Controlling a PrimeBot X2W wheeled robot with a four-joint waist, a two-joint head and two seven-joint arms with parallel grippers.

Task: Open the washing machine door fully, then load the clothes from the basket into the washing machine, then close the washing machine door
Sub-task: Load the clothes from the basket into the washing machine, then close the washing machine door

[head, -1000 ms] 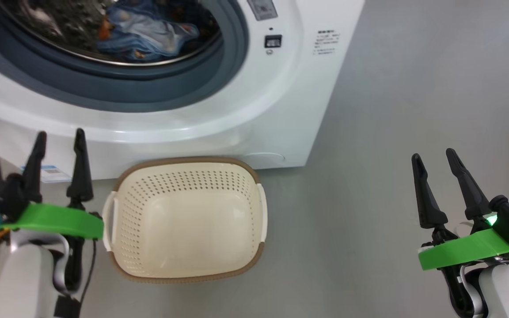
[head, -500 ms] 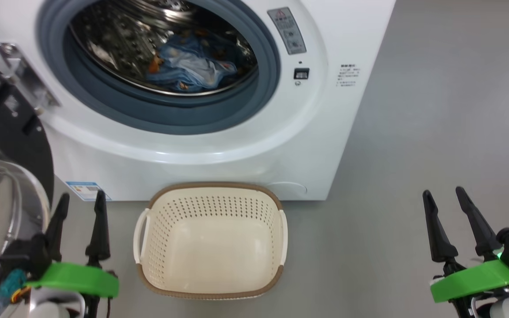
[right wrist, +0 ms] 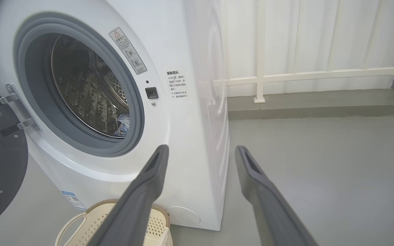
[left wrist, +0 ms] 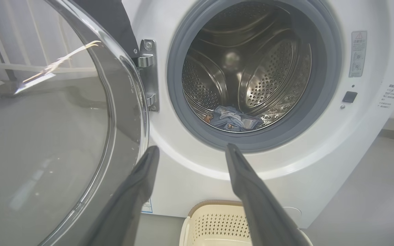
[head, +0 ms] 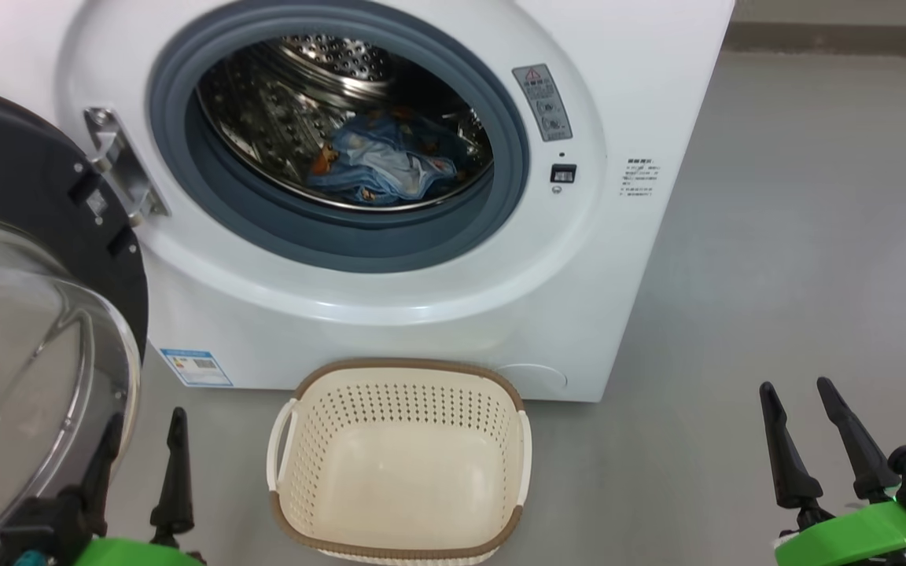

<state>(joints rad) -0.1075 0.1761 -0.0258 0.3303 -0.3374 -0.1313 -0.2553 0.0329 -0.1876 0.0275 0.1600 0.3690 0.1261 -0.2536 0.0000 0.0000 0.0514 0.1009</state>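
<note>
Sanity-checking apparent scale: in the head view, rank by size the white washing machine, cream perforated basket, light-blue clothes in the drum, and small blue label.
1. white washing machine
2. cream perforated basket (nearer the camera)
3. light-blue clothes (farther back)
4. small blue label

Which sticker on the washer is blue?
The small label low on the front, left of the basket; the warning sticker higher up is grey.

head: high, facing down-forward at washing machine [head: 421, 330] | wrists: lower, nearer, facing its front | shared: machine front, basket [head: 406, 366]
</note>
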